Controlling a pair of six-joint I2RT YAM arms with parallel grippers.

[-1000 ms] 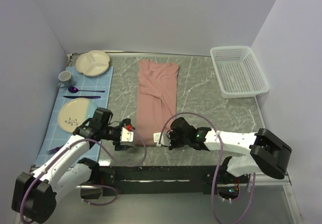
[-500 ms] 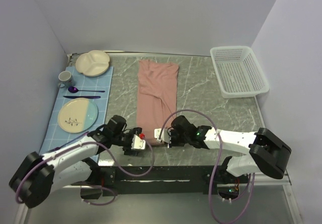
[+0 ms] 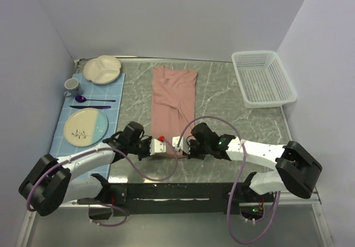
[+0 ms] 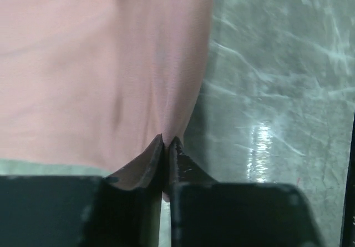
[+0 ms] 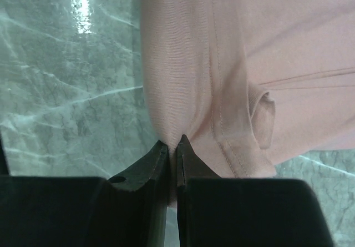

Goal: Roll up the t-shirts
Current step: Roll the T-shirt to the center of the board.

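The salmon-pink t-shirt [image 3: 173, 105] lies folded into a long narrow strip down the middle of the grey marble table [image 3: 233, 114], its near end by the arms. At that end's left corner my left gripper [image 3: 157, 145] is shut on the t-shirt's edge; the left wrist view shows the fabric [image 4: 100, 80] pinched between the closed black fingers [image 4: 145, 161]. At the right corner my right gripper [image 3: 177, 145] is likewise shut on the cloth, with a hemmed fold [image 5: 233, 91] bunched above its fingers [image 5: 191, 158]. The chest print is hidden.
A white plastic basket [image 3: 262, 78] stands at the back right. On the left, a blue placemat [image 3: 61, 133] holds a divided plate [image 3: 102, 69], a mug [image 3: 71, 85], a purple spoon [image 3: 89, 99] and a round patterned plate [image 3: 85, 127].
My left gripper came down to the t-shirt's near left corner and closed on the fabric. The right gripper kept its grip and shifted slightly forward.
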